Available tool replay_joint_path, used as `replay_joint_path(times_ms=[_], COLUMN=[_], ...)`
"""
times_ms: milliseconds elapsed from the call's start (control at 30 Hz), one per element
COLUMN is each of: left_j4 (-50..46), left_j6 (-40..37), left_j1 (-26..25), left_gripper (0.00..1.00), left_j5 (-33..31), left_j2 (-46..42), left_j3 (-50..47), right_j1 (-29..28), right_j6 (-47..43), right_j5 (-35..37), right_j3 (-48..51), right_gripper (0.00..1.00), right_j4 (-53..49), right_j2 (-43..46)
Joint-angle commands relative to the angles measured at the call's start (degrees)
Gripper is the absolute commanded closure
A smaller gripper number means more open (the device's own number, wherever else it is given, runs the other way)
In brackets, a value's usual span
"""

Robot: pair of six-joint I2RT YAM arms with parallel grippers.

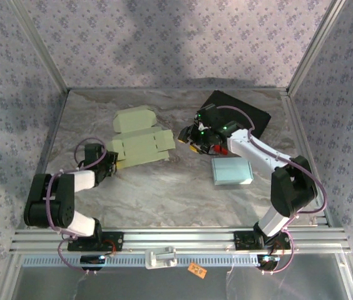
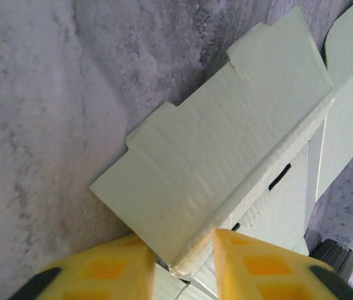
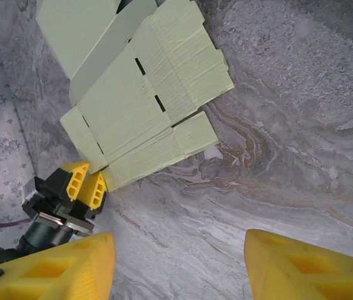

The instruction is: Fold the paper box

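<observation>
I log left gripper (image 2: 186, 253) clamped on the paper box (image 2: 226, 150) corner, right gripper (image 3: 179, 240) partly open over the table (image 3: 289, 125)

On the table (image 1: 164, 194) the paper box (image 1: 140, 142) is lying left of centre, a folded box (image 1: 231, 170) sitting right of it.

Black-and-white arms (image 1: 250, 147), purple cables (image 1: 52, 203), yellow end effector fingers (image 3: 57, 269)

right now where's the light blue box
In the top view the light blue box lies on the right half of the table, beside the right arm, apart from the flat green cardboard to its left.
</observation>
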State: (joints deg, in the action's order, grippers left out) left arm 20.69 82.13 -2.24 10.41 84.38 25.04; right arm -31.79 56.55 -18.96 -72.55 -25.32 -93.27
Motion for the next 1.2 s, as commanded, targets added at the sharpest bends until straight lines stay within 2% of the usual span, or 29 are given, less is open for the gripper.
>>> replay_joint_path(times_ms=[0, 133, 167, 333, 433, 533, 667, 800, 1167], left_j4=[6.0, 7.6, 7.5, 6.6, 7.1, 7.1, 2.3, 0.7, 1.6], left_j6=[0.4, 1.0, 1.2, 3.8, 7.5, 12.2, 15.6, 20.1, 24.6], left_j1=[0.4, 0.4, 0.3, -0.2, -1.4, -3.6, -6.4, -8.2, -11.7], left_gripper=[0.80, 0.99, 1.00, 1.00, 1.00, 1.00, 1.00, 1.00, 1.00], left_j5=[-1.8, -2.5, -2.7, -3.1, -4.4, -6.7, -9.9, -13.0, -14.3], left_j2=[1.4, 1.1, 0.6, -2.5, -4.6, -6.6, -10.1, -12.9, -12.8], left_j3=[0.3, 0.2, 0.4, 0.8, 0.5, 0.8, 3.0, 2.6, 3.0], right_j1=[0.2, 0.2, 0.1, -0.9, -2.2, -4.8, -8.4, -9.2, -12.1], right_j6=[0.4, 0.5, 0.8, 4.3, 9.0, 14.2, 18.1, 23.8, 29.0], right_j5=[-0.8, -0.8, -0.9, -1.6, -1.5, 1.6, 8.7, 9.1, 9.6], right_j3=[0.9, 1.5, 1.7, 4.7, 8.6, 12.0, 15.6, 14.7, 8.1], right_gripper=[0.42, 0.42, 0.42, 0.42, 0.42, 0.41, 0.40, 0.39, 0.40], right_j4=[-0.1, -0.1, 0.2, 5.4, 13.6, 24.2, 38.2, 45.1, 48.5], right_j2=[2.0, 2.5, 2.6, 2.8, 3.1, 3.5, 2.3, -3.4, -14.1])
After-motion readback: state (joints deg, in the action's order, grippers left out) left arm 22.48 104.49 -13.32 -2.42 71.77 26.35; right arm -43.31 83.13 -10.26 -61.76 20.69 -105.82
